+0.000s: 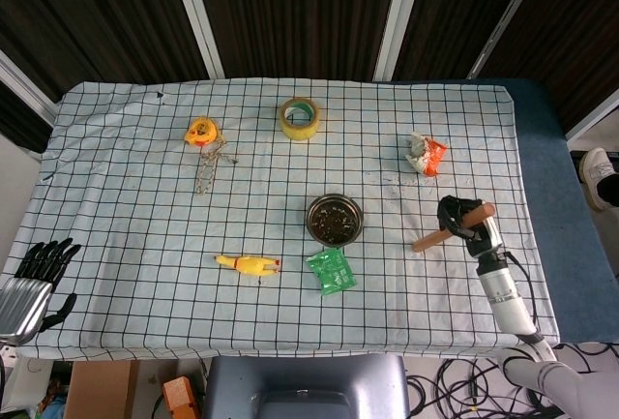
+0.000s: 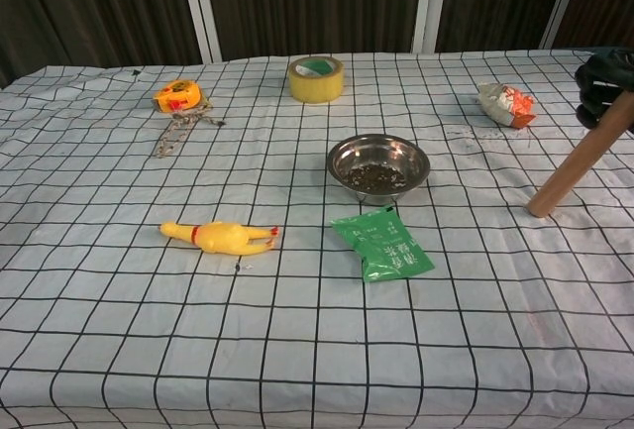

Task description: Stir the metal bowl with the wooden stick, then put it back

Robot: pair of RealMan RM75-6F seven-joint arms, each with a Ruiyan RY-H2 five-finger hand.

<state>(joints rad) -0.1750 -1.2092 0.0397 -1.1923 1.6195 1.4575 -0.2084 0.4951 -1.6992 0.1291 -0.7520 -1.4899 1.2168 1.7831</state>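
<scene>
The metal bowl with dark bits inside sits near the table's middle. To its right, my right hand grips the upper end of the wooden stick. The stick slants down to the left with its lower tip on the cloth, well right of the bowl. My left hand hangs off the table's near-left corner with fingers spread and nothing in it; the chest view does not show it.
A green packet lies just in front of the bowl, a yellow rubber chicken to its left. A tape roll, an orange tape measure with chain and a crumpled wrapper lie farther back.
</scene>
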